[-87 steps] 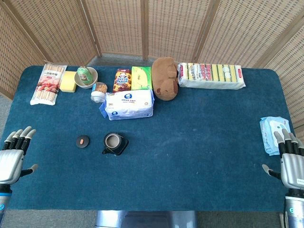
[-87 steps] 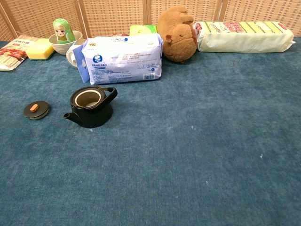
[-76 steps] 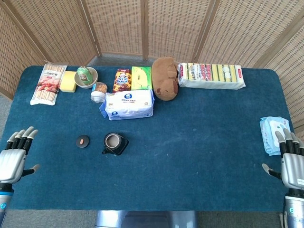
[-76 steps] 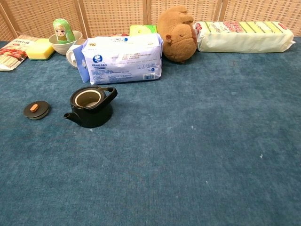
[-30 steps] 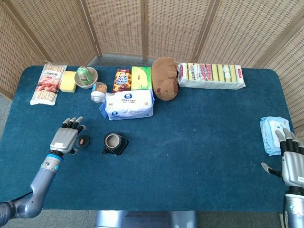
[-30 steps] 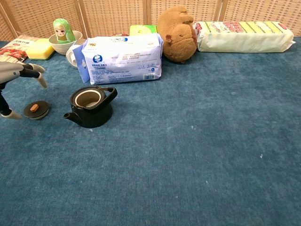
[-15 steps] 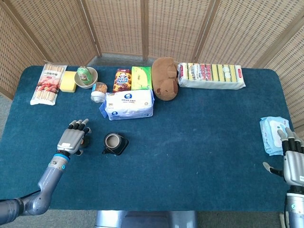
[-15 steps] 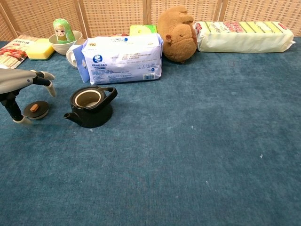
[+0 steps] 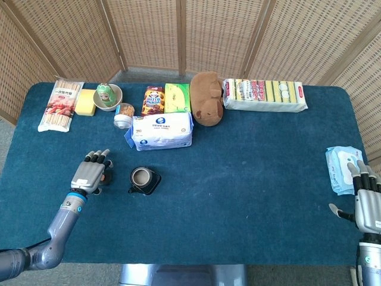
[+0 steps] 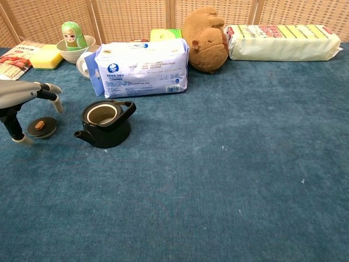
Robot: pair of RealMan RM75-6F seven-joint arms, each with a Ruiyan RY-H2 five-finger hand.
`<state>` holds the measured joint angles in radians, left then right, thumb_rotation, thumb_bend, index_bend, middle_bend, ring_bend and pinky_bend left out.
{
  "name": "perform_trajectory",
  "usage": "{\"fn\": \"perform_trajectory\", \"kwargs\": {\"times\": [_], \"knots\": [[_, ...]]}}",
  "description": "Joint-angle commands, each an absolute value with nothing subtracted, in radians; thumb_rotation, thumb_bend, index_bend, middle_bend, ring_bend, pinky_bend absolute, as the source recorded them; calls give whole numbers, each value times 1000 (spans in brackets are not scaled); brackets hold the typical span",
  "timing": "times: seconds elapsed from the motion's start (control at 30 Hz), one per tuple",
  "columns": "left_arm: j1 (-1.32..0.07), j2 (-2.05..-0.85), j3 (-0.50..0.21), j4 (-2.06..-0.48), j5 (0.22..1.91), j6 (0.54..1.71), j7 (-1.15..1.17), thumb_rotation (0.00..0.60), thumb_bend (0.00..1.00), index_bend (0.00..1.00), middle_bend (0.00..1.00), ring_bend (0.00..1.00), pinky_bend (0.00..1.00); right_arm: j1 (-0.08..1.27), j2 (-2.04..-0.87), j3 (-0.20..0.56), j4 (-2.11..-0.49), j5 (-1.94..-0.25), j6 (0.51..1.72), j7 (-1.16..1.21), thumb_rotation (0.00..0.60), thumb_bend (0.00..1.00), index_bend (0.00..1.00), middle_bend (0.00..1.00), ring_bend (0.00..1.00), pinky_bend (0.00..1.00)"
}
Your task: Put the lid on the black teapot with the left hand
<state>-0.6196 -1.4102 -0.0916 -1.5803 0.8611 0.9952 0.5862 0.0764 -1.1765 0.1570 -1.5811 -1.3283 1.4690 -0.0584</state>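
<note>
Fingers (image 10: 53, 87) of the left hand (image 9: 90, 173): spread apart, arched over the lid (image 10: 42, 127), thumb tip down on the table (image 10: 229, 180) beside it; nothing gripped. Lid: small black disc with an orange knob, flat on the blue table, just left of the black teapot (image 10: 106, 124) and apart from it. Black teapot: upright, uncovered, handle folded down to the side, spout toward the lid side. Right hand (image 9: 369, 199): at the table's right edge, fingers extended and apart, holding nothing, near a pack of wet wipes (image 9: 342, 168). Rear row: white-and-blue tissue pack (image 10: 143, 68) directly behind the teapot, brown plush toy (image 10: 206, 38), long pack of sponges (image 10: 283, 42), green doll in a bowl (image 10: 73, 41), chopstick packet (image 9: 60, 104).
</note>
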Motion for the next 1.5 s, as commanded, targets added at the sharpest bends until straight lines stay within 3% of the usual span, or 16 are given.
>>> {"fn": "perform_trajectory", "kwargs": {"times": [0.03,1.0,1.5], "knots": [[-625,-1413,-92,-1576,855,995,589,600,176,273,0,0,50,77,-1177,157,-1580,-1328,1469,-59,600,0,0,0,0,0],[-654,-1428,-71,-1552,812,995,603,600,235,376,0,0,50,78,-1175,155,-1580,-1331,1463,-47,600,0,0,0,0,0],[-655,-1420,-64,-1557,812,1005,595,600,247,382,0,0,50,80,-1174,152,-1579,-1334,1459,-44,600,0,3,0,0,0]]}}
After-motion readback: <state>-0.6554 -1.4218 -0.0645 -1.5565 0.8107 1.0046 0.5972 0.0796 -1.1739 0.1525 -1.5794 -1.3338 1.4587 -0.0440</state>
